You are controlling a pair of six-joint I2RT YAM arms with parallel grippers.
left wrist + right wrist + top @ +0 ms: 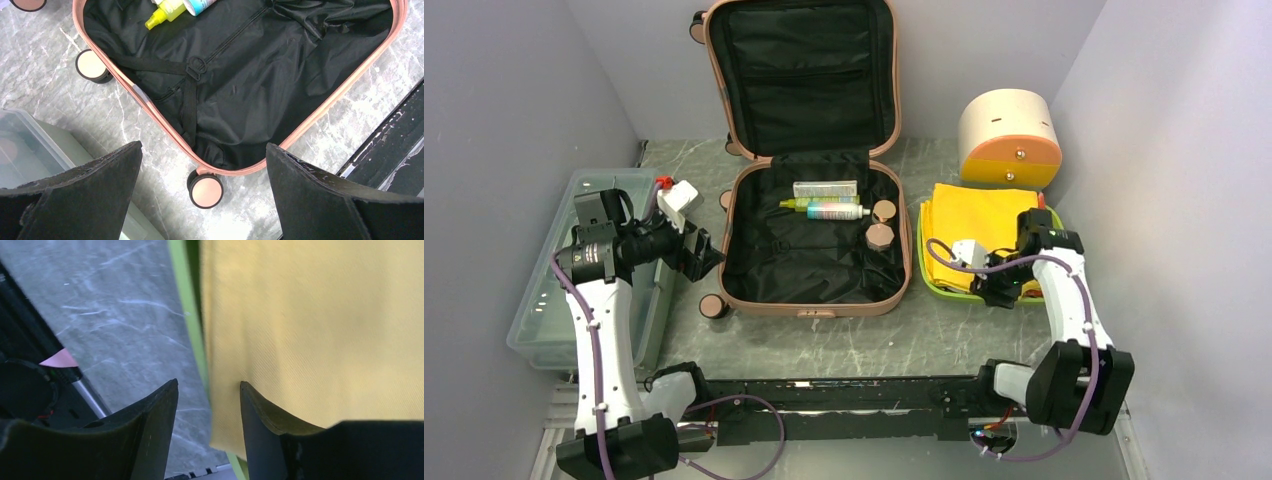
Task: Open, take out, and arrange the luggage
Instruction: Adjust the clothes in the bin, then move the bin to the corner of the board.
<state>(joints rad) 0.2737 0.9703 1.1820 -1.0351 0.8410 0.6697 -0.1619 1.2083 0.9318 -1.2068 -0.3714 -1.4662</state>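
Shows the luggage (pixel 764 262) lying open mid-table, lid propped upright at 12 o'clock, with bottles (pixel 824 207) and jars (pixel 881 225) on the black lining toward 1 o'clock. Looks a rigid, smooth, probably light shell on free-rolling wheels (pixel 205 190), so best taken by the rim or the handle (pixel 816 313) at 6 o'clock, not by the slack lining, and steadied against sliding. Finds the left gripper (pixel 706 252) spread wide and empty at the case's 8 o'clock, and the right gripper (pixel 208 384) at 3 o'clock, fingers partway apart astride the yellow cloth (pixel 979 215) edge on the lime-green tray (pixel 186 295); cannot tell whether pinching it.
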